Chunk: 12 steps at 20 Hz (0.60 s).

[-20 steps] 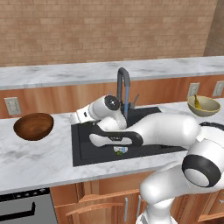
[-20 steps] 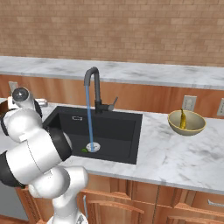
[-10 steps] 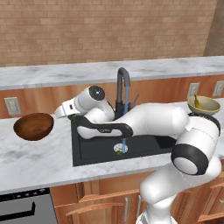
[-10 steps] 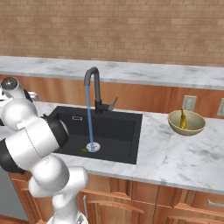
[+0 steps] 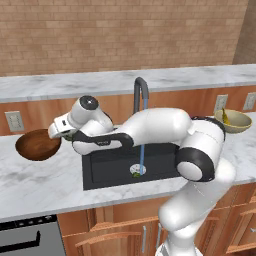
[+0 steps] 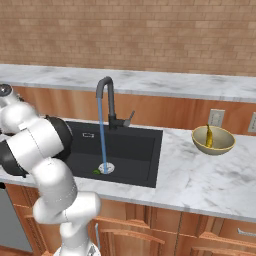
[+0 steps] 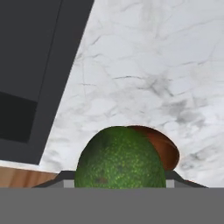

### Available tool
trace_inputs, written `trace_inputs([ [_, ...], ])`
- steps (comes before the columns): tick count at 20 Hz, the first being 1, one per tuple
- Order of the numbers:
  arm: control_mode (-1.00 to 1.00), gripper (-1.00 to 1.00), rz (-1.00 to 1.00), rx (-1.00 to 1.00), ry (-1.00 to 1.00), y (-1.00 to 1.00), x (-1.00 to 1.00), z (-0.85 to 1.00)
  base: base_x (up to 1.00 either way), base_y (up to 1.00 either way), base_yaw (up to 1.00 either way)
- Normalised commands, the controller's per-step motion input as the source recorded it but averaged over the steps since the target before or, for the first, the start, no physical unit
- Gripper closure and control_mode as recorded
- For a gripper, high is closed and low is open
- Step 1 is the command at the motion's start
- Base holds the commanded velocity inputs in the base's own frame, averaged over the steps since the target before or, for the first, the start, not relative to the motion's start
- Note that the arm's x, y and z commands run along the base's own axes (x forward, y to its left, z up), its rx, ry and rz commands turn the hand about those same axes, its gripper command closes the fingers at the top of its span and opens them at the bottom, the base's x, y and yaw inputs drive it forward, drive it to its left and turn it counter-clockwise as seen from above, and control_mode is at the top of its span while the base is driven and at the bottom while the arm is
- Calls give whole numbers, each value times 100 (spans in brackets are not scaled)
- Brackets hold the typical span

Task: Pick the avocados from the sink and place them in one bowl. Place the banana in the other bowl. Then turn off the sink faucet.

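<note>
My gripper (image 7: 119,178) is shut on a green avocado (image 7: 119,162), which fills the bottom middle of the hand view. Just behind the fruit peeks the rim of the dark brown wooden bowl (image 7: 165,146). In the left base view the gripper (image 5: 57,133) hangs at the right edge of that bowl (image 5: 36,145), left of the black sink (image 5: 115,165). A second avocado (image 5: 135,173) (image 6: 96,171) lies beside the drain. The banana (image 6: 208,136) stands in the pale bowl (image 6: 215,145) (image 5: 233,122) on the right. Water streams from the faucet (image 5: 141,94) (image 6: 107,95).
The sink's dark corner (image 7: 35,65) lies left of the marble counter (image 7: 153,65) in the hand view. The faucet lever (image 6: 130,119) sticks out to the right. My arm spans the sink from right to left. A brick wall backs the counter.
The arm has swung left from above the sink to the brown bowl's edge, carrying the avocado. The second avocado, the banana and the water stream are unchanged.
</note>
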Motion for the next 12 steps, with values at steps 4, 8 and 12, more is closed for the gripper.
trace_inputs([
  [4, -100, 100, 0, -8, 11, 56, 27, -37, 0, 0, 0],
  [8, -100, 100, 0, -7, 5, 48, 32, -44, 0, 0, 0],
  [12, -100, 100, 2, -6, 0, 40, 36, -53, 0, 0, 0],
])
